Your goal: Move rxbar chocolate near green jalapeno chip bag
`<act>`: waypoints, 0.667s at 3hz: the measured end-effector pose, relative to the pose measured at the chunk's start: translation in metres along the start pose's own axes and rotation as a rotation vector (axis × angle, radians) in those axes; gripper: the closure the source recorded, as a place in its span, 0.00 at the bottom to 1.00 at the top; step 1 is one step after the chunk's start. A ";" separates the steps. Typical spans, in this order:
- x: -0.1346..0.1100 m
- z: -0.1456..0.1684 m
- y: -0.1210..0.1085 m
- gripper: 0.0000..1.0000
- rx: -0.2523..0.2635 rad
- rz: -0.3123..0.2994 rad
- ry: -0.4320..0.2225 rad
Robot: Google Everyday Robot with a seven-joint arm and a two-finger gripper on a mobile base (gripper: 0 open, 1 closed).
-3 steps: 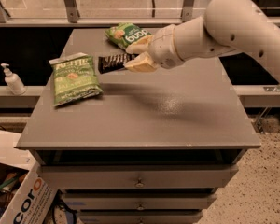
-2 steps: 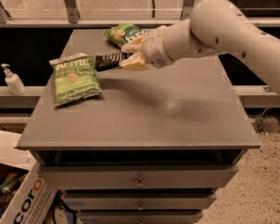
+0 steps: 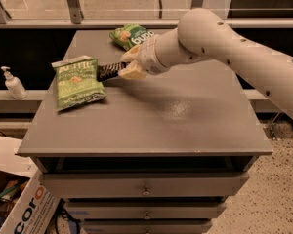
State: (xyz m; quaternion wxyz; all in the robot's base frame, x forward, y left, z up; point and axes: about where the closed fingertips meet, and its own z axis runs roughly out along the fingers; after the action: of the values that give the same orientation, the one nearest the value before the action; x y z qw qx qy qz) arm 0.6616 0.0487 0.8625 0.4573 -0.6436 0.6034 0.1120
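Observation:
The green jalapeno chip bag (image 3: 78,82), light green with a white top band, lies flat on the left part of the grey cabinet top (image 3: 176,121). The rxbar chocolate (image 3: 109,71), a slim dark bar, is held just right of the bag's upper right corner, its left end almost touching the bag. My gripper (image 3: 127,67) is shut on the bar's right end, with the pale fingers (image 3: 133,72) above and below it. The arm reaches in from the right.
A darker green puffy bag (image 3: 128,35) with round white letters lies at the back of the cabinet top, behind the gripper. A white pump bottle (image 3: 12,83) stands on a ledge to the left. A cardboard box (image 3: 19,206) sits on the floor at lower left.
The gripper has carried the bar leftward, closer to the light-green bag. Both bags have stayed in place.

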 end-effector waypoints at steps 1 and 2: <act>0.006 0.017 0.012 1.00 -0.020 -0.002 0.015; 0.002 0.024 0.029 1.00 -0.047 -0.018 0.014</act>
State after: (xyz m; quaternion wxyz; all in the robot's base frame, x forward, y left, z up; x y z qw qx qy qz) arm 0.6459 0.0690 0.8346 0.4388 -0.6603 0.5980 0.1175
